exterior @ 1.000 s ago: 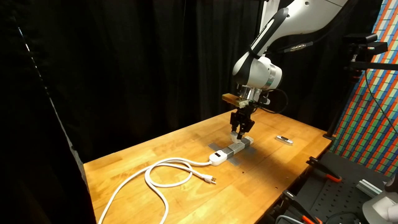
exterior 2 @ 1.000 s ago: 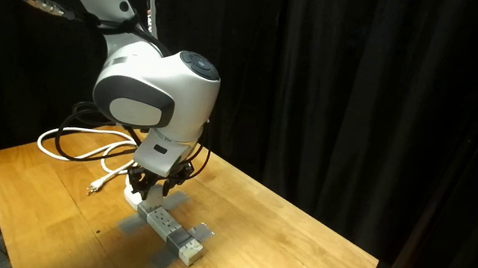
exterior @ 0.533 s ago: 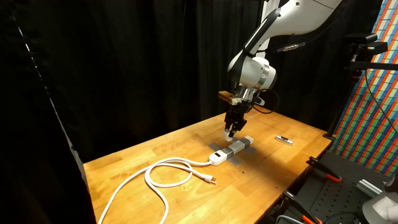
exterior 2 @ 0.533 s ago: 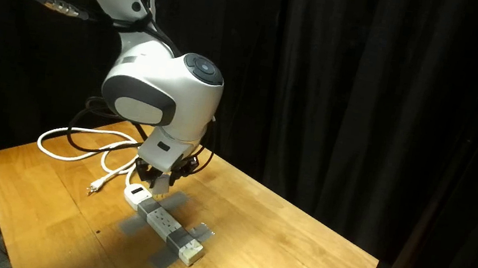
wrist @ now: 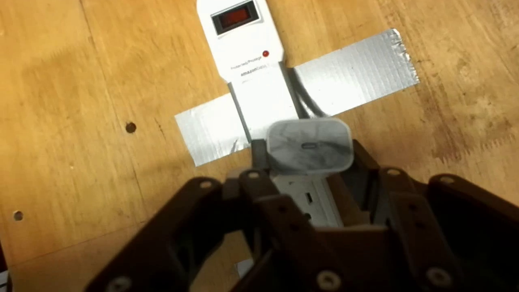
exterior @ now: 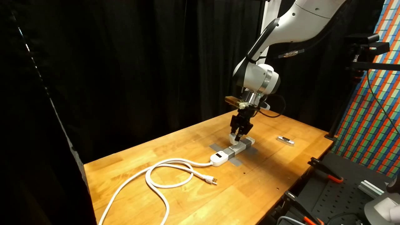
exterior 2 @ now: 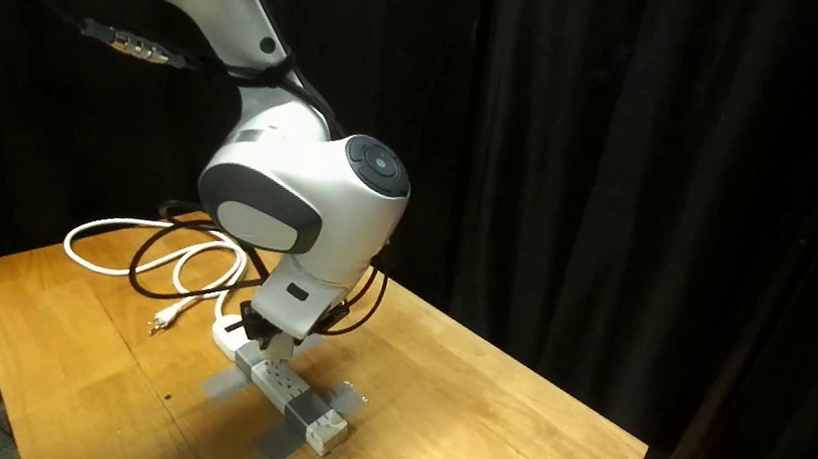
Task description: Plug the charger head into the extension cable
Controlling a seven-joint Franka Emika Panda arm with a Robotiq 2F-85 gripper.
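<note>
Fingers [wrist: 259, 155], wrist view: clasping the charger [wrist: 309, 147], one on each short side; the strip [wrist: 247, 45] passes beneath them. Judged light, stiff and smooth-shelled, the charger may swivel or slip if pressed askew; best hold is square across those flat sides, underside left clear. In an exterior view, the charger sits between the fingers, over or beside the strip, which is unclear; the cable [exterior: 168, 186] loops well apart from them. In an exterior view, outlets [exterior 2: 285, 379] lie just below the fingers; contact cannot be told.
</note>
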